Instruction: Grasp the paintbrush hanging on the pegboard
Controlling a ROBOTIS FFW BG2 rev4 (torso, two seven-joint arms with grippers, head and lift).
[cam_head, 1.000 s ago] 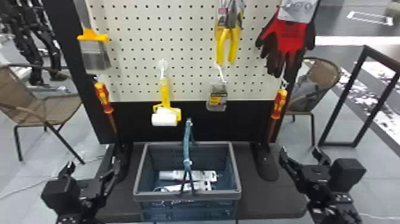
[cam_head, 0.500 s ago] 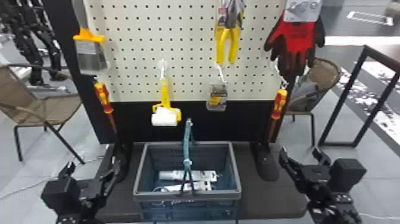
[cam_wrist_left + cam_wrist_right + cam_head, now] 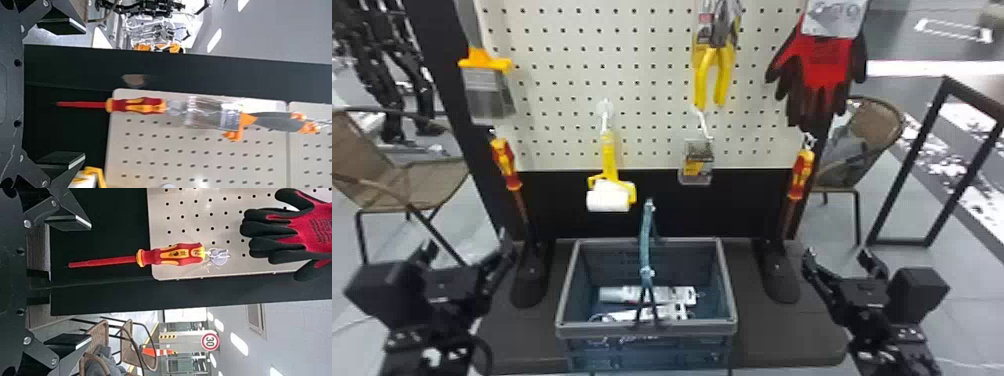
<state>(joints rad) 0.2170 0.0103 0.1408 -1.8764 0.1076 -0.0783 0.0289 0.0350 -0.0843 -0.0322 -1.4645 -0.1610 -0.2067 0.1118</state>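
A workshop-like space: a pegboard hung with pliers, a screwdriver and a work glove.

I see bare pegboard between the paintbrush and the paint roller, so that side is open to me. A red screwdriver hangs right beneath the paintbrush, blocking any approach from below. The black frame post crowds its outer side.

Pegboard spans upper centre of the head view. Hung on it, left to right: paintbrush upper left, screwdriver just below it, paint roller centre, pliers top with packet beneath, glove upper right, second screwdriver under the glove. Basket on table, bottom centre, before the board. Left gripper lower left, right gripper lower right, flanking the basket.
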